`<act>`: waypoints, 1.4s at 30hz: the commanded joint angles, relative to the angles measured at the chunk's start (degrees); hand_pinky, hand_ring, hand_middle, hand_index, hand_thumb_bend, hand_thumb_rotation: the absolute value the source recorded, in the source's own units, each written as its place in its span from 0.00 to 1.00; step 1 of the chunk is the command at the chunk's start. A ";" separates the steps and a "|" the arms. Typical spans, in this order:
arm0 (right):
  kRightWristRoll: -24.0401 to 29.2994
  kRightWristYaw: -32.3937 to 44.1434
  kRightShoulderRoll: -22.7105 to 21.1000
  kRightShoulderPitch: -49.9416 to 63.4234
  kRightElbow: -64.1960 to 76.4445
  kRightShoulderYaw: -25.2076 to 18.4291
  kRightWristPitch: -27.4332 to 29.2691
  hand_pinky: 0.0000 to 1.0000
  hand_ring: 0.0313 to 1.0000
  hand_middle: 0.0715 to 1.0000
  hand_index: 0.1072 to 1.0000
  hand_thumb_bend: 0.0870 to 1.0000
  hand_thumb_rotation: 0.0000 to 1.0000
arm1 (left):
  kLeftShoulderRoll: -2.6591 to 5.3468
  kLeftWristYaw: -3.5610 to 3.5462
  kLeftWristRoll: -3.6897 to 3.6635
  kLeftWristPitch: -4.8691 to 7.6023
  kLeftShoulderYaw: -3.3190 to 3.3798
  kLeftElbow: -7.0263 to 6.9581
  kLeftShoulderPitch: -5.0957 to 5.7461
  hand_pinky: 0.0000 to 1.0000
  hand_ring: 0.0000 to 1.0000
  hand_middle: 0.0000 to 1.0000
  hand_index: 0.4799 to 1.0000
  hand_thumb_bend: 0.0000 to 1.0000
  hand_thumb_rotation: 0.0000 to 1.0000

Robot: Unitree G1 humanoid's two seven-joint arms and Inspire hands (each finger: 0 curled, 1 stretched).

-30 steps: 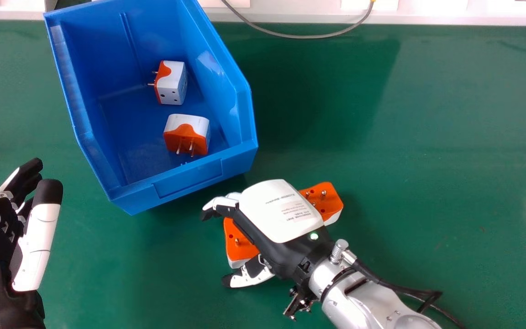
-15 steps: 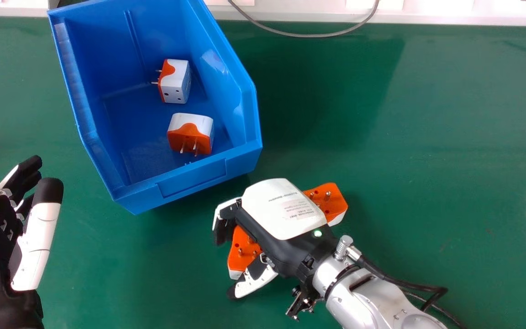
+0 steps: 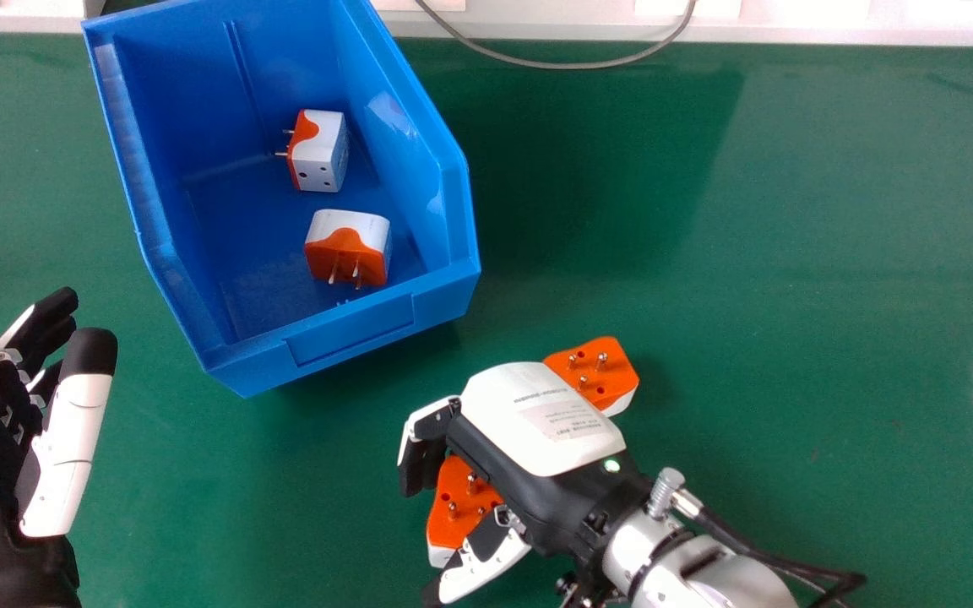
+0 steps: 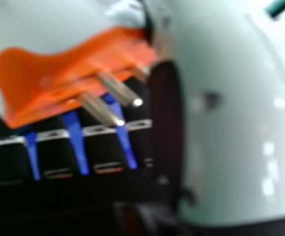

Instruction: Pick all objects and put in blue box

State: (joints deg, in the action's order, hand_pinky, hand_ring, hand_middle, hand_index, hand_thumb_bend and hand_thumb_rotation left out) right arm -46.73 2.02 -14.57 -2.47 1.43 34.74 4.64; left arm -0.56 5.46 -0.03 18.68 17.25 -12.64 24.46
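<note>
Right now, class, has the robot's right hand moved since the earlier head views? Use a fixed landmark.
Yes. Judged against the blue box, the right hand has drawn away, toward the robot and slightly rightward, with an adapter between thumb and fingers.

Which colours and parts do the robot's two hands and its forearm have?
Both hands, left and right, are black and white. The right one has a white back plate with small print and a green light; behind it come a silver forearm, a knurled metal knob and a black cable.
</note>
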 commanded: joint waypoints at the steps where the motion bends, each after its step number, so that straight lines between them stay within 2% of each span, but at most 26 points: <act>1: 1.84 0.36 -0.35 0.98 4.97 -1.36 1.57 0.32 0.39 0.47 0.48 0.46 0.00 | -0.11 0.17 -0.07 0.29 0.32 -1.69 0.41 0.78 0.83 0.82 0.65 0.98 0.77; 5: 4.56 1.95 -0.55 2.18 11.14 -2.78 2.88 0.33 0.39 0.45 0.46 0.46 0.00 | 0.04 0.29 0.02 0.18 0.14 -1.73 0.27 0.78 0.83 0.82 0.65 0.98 0.77; 7: 6.58 2.89 -0.21 2.21 14.39 -3.59 3.59 0.28 0.34 0.42 0.47 0.46 0.00 | 0.07 0.33 0.04 0.07 0.09 -1.79 0.17 0.78 0.83 0.82 0.65 0.98 0.77; 10: 8.94 3.45 0.87 1.17 16.89 -4.36 4.69 0.27 0.32 0.41 0.47 0.46 0.00 | 0.08 0.39 0.12 -0.11 0.04 -1.87 0.06 0.78 0.83 0.82 0.65 0.98 0.77; 12: 10.63 3.12 2.16 -0.57 17.36 -4.92 6.25 0.15 0.18 0.42 0.44 0.46 0.00 | 0.00 0.46 0.21 -0.25 0.05 -1.72 -0.21 0.78 0.83 0.82 0.65 0.98 0.77; 17: 10.92 -1.28 5.26 -6.92 12.32 -5.62 12.23 0.11 0.14 0.42 0.43 0.46 0.00 | -0.13 0.55 0.29 -0.17 0.14 -1.10 -0.64 0.78 0.83 0.82 0.65 0.98 0.77; 18: 10.58 -2.45 5.94 -8.69 10.53 -5.71 13.56 0.07 0.10 0.25 0.42 0.45 0.07 | -0.12 0.62 0.42 -0.20 0.09 -1.10 -0.70 0.78 0.83 0.82 0.65 0.98 0.77; 20: 9.97 -4.33 7.24 -12.26 6.83 -5.79 15.82 0.04 0.06 0.13 0.41 0.44 0.11 | -0.15 0.71 0.57 -0.19 0.07 -0.94 -0.85 0.78 0.83 0.82 0.65 0.97 0.76; 23: 8.87 -5.83 8.73 -16.64 2.17 -5.56 17.07 0.04 0.06 0.11 0.41 0.44 0.13 | -0.26 0.70 0.40 -0.05 0.14 -0.61 -0.98 0.78 0.83 0.82 0.65 0.97 0.76; 30: 3.40 -9.94 12.21 -29.14 -10.15 -5.53 16.41 0.08 0.12 0.19 0.41 0.44 0.14 | -0.28 0.54 -0.14 -0.06 0.18 -0.27 -1.16 0.78 0.83 0.82 0.65 0.98 0.77; 33: 2.37 -11.61 13.67 -33.97 -15.57 -5.68 15.49 0.14 0.19 0.25 0.41 0.44 0.14 | -0.28 0.41 -0.34 -0.09 0.18 -0.29 -1.10 0.78 0.83 0.82 0.65 0.98 0.77; 38: 0.34 -15.56 15.27 -42.20 -26.37 -5.53 13.86 0.15 0.20 0.26 0.41 0.44 0.14 | -0.40 1.11 2.17 0.20 -0.44 -0.44 -0.84 0.79 0.83 0.82 0.65 0.98 0.77; 39: -0.21 -16.49 15.46 -43.70 -28.51 -5.41 13.44 0.12 0.16 0.22 0.41 0.44 0.14 | -0.52 1.19 2.72 0.32 -0.49 -0.39 -0.81 0.79 0.83 0.82 0.65 0.97 0.77; 42: -0.73 -18.36 16.43 -47.50 -34.17 -5.35 12.43 0.12 0.15 0.21 0.41 0.44 0.14 | -0.84 1.18 4.11 0.40 -0.63 -0.33 -0.66 0.79 0.83 0.82 0.65 0.95 0.77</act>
State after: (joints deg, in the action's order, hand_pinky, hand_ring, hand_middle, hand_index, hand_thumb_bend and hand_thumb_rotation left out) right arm -47.71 -14.19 0.46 -46.14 -31.35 29.71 17.51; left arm -0.70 6.34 3.09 18.14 16.68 -12.32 23.51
